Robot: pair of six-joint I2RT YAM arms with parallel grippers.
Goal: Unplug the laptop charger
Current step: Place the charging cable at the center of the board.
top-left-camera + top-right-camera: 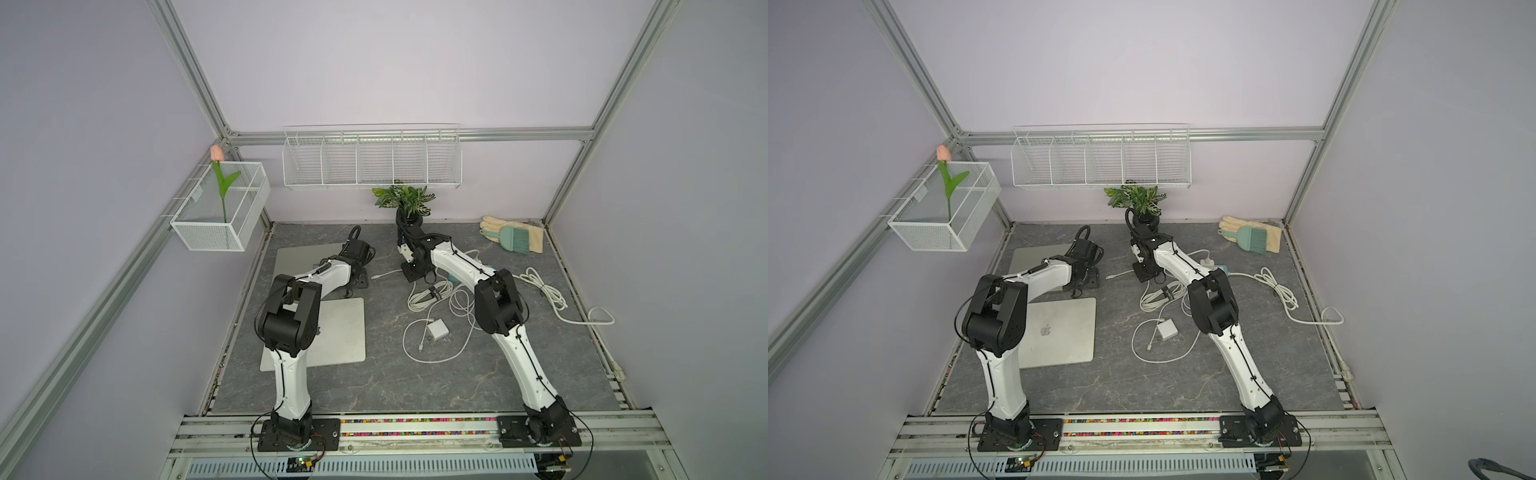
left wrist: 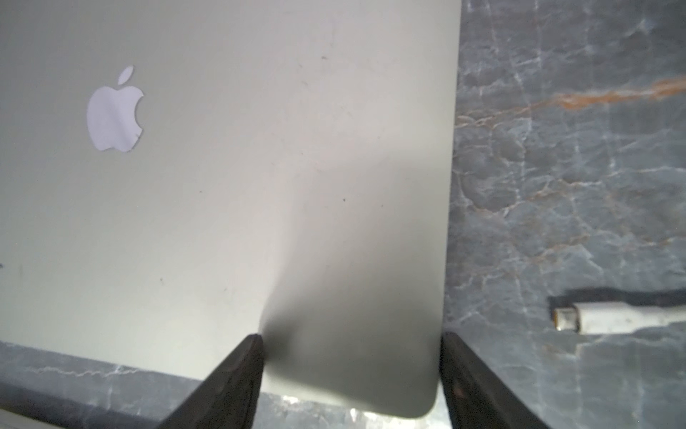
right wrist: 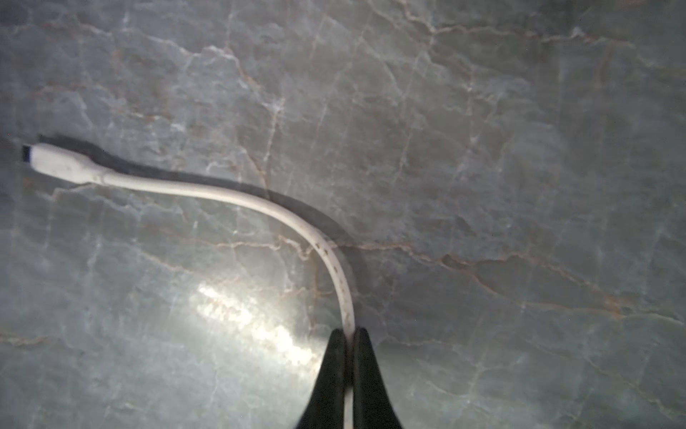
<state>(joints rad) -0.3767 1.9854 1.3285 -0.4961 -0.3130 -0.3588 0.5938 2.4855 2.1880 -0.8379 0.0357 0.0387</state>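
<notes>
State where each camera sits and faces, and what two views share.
Both top views: high above the arm bases, looking down over the table; left arm and right arm show whole.
Left wrist: on the left arm, facing the laptop corner; open left claw shows.
Right wrist: on the right arm, facing the table; right claw shows, shut on the cable.
Shared: both wrist views show the plug.

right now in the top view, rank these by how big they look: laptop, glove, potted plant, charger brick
1. laptop, largest, though partly hidden
2. glove and potted plant: look about alike, so not ranked against each other
3. charger brick, smallest
</notes>
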